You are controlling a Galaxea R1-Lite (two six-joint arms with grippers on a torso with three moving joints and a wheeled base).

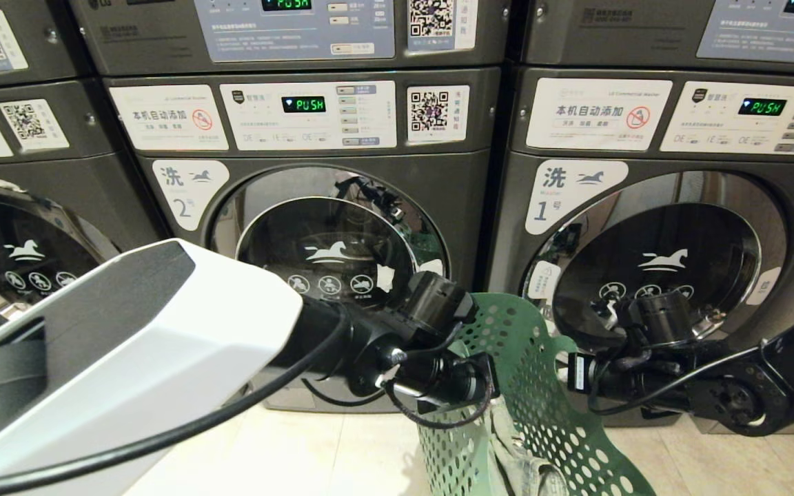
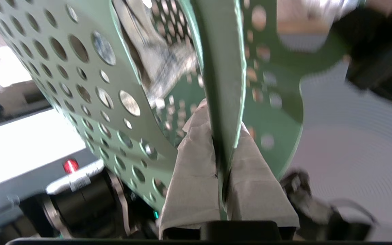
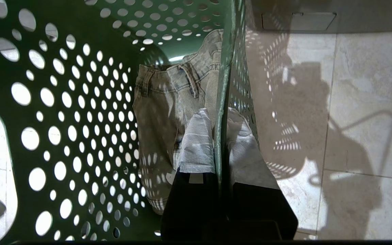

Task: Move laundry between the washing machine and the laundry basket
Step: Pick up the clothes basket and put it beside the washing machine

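Washing machine (image 1: 331, 227), beyond the fingers: white door label (image 1: 187, 189) read 洗 2, with horse logo; green display (image 1: 303, 105) read PUSH; panel label (image 1: 168, 117) read 本机自动添加. Neighbouring machine (image 1: 666, 227): label read 洗 1, display PUSH. QR code sticker (image 1: 436, 114) too small to decode.

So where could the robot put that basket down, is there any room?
Bare tiled floor lies before the washing machine marked 2, left of the laundry basket. It is crowded around the basket: the left hand and right hand pinch opposite rims, and the laundry fills its bottom.
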